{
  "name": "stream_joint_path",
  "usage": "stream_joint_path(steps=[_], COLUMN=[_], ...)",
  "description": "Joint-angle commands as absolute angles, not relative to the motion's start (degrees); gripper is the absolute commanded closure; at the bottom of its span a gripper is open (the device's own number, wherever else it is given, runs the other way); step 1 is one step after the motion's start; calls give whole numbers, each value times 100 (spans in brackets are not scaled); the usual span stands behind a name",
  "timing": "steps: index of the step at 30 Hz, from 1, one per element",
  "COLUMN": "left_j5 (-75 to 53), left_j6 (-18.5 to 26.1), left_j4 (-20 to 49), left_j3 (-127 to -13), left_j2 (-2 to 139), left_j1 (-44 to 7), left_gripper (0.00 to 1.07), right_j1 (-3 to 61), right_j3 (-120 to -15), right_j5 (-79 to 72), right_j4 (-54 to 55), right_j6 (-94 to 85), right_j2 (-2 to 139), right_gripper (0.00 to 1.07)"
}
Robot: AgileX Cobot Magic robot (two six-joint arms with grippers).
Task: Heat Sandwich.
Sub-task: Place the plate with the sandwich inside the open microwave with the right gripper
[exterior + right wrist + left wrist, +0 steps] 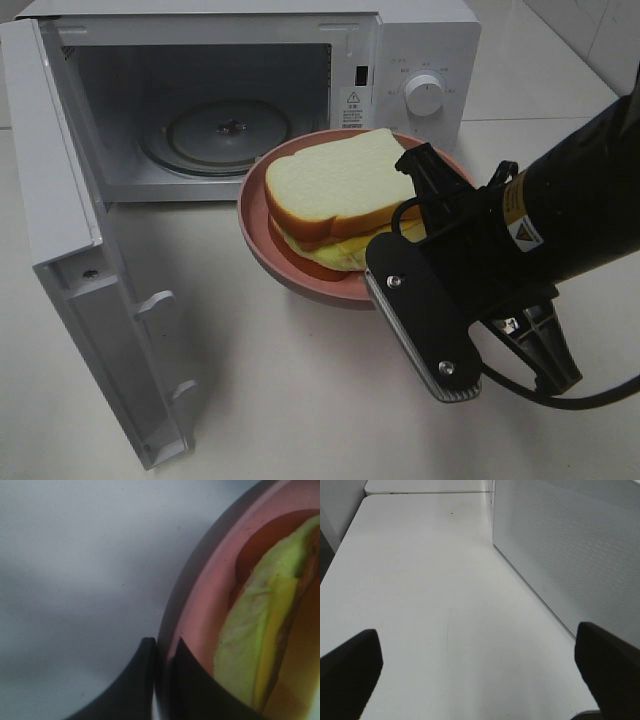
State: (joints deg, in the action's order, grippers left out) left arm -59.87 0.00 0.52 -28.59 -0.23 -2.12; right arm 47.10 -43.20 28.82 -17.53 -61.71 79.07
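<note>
Right gripper [162, 647] pinches the rim of the smooth round pink plate [200, 610]; square white-bread sandwich [335, 180] partly hidden by black arm [580, 190]. Left gripper [477, 635] gapes wide.

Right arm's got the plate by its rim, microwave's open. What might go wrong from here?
The right gripper pinches only the rim of the plate, so it may tip or slip. The sandwich lies loose and might slide off. The plate is near the microwave and could catch its sill.
</note>
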Motion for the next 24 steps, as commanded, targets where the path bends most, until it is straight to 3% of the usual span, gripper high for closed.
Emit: stream_joint_path(steps=[1,15,24], left_j5=[-5947,-5947,-5947], left_j6=[-29,-29,-29], left_j4=[69,69,69], left_j3=[-2842,-2842,-2842], left_j2=[-189,-189,-189], left_j1=[-201,-201,-201], left_gripper=[5,5,5], right_j1=[4561,4532,4532], right_j3=[-4343,-4761,-5460], right_j5=[2515,1954,1960], right_j4=[-1547,-1495,-808], right_j6=[-6658,-6916,-7792], right_j2=[8062,8738,9431], right_gripper=[103,103,103])
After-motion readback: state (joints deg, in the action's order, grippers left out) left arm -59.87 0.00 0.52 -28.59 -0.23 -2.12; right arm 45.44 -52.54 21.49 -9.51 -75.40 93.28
